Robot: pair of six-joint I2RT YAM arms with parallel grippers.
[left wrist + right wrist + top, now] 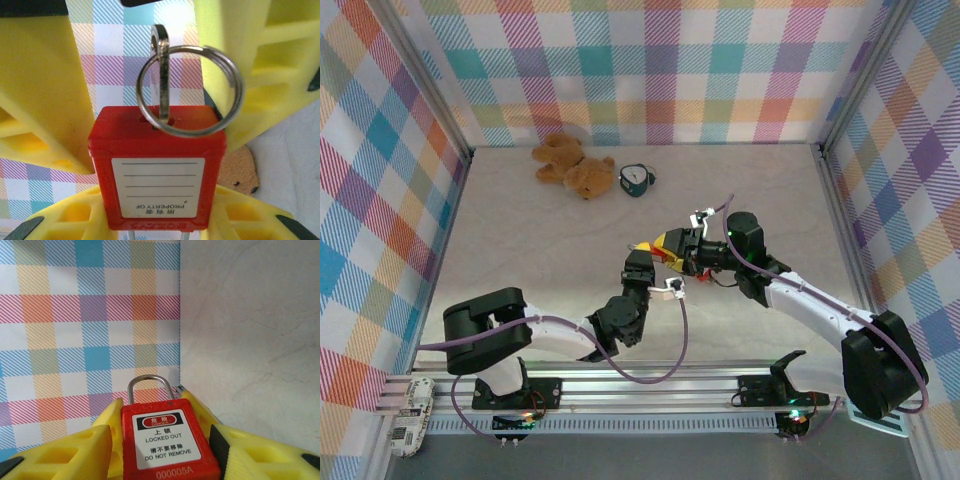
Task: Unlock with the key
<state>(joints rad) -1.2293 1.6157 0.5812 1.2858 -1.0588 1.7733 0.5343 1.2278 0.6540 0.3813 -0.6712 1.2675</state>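
A red padlock hangs in mid-air over the table, my left gripper shut on its shackle end, yellow fingers on both sides. The key stands in the keyhole at the far end, with a silver ring through its head. The right gripper's yellow fingers stand to either side of key and ring, a gap between them and the key. In the right wrist view the padlock sits between my right gripper jaws, shackle pointing away. From above, both grippers meet mid-table.
A brown teddy bear and a small teal alarm clock lie near the back wall. Checked walls close the table on three sides. A white device rests at the near left corner beside the rail.
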